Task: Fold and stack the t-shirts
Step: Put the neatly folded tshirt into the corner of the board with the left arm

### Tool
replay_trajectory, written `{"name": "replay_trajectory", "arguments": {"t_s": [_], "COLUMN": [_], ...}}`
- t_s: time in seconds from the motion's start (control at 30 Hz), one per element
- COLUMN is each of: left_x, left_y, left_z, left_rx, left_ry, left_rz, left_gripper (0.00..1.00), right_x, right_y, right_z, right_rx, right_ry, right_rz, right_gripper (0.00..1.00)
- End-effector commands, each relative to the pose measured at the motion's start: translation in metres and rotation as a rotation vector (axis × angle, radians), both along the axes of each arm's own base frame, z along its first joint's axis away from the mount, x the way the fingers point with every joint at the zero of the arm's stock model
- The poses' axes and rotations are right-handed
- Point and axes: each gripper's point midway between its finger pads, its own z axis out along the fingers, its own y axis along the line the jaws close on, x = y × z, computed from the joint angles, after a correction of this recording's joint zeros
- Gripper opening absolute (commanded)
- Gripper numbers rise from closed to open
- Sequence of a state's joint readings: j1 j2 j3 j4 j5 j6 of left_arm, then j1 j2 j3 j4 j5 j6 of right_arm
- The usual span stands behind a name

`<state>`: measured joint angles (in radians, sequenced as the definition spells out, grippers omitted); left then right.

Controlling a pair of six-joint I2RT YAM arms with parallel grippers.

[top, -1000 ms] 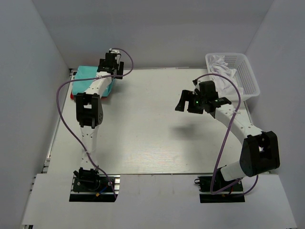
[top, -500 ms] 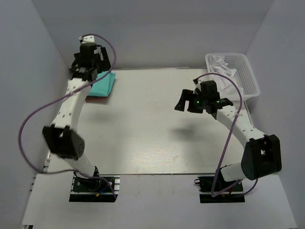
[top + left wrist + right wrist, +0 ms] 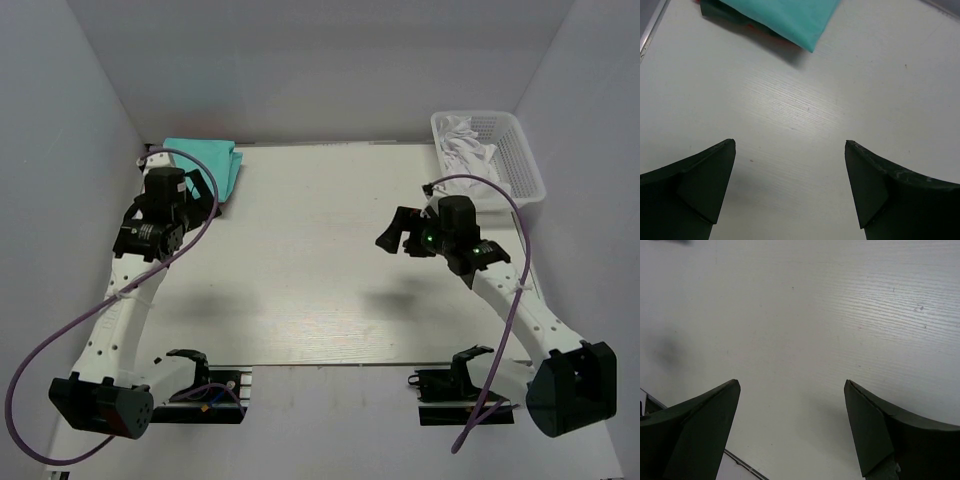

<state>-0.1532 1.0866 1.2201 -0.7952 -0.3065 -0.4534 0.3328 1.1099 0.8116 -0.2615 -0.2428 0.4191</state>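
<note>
Though untouched — stacked t-shirts (image 3: pixel 215 157) (teal topmost)

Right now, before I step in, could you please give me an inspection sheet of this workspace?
Surface: white wood-grain table, a few small specks.
Job's things: mint-teal t-shirt folded at the far left corner; a dark cloth edge shows beneath it.
Clutter: white lattice basket at the far right, white cloth inside.
Grippers: left gripper open, holding nothing, above the table near the shirts; right gripper open, holding nothing, above the table.
Cables: left purple cable and right purple cable loop beside their arms.
Surroundings: plain pale walls on three sides.
</note>
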Motion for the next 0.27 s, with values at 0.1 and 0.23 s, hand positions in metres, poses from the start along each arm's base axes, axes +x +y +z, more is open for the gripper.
{"name": "replay_trajectory", "arguments": {"t_s": [0.1, 0.23], "left_x": [-0.0053, -0.0092], "left_y": [-0.006, -0.0035], "left_z": [0.0045, -0.0021], "left_rx": [-0.027, -0.02], "left_ry": [-0.029, -0.025], "left_rz": [-0.027, -0.018], "left_gripper": [1.0, 1.0], "right_x": [0.0025, 0.0043], "right_y": [-0.0013, -0.0033], "right_z": [0.0139, 0.0214], "right_rx": [0.037, 0.037], "right_ry": [-0.07, -0.107], "right_rz": [-0.022, -0.031], "right_gripper": [0.9, 0.9]}}
